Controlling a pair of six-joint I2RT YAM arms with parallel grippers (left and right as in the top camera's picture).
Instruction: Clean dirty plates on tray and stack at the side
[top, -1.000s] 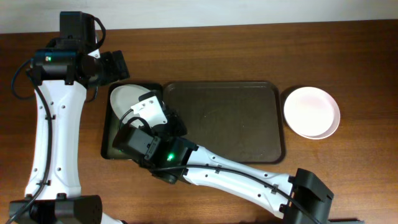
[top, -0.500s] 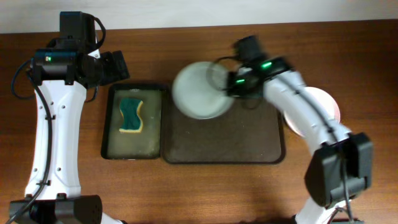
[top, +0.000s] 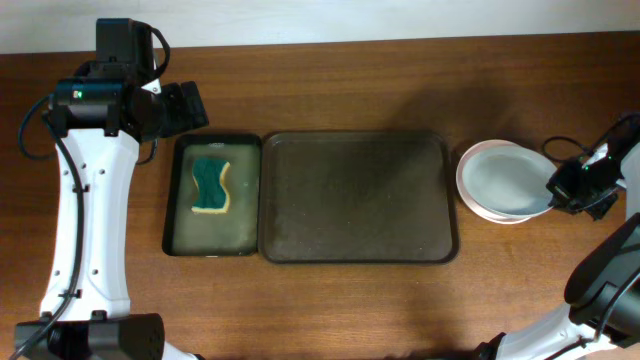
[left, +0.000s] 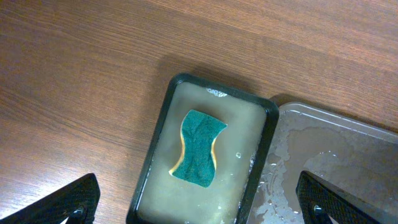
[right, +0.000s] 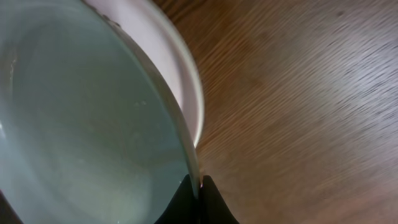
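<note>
Plate sat tilted over the stack right of the tray, its rim pinched by my right end effector; I saw the left end effector spread wide above the sponge

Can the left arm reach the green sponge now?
Probably yes: the left fingers hang open above the sponge, which lies uncovered in the small black tray, with nothing in the way.

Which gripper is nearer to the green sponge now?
Left. The left gripper hovers open near the sponge; the right gripper is far beyond the tray, shut on a plate.
</note>
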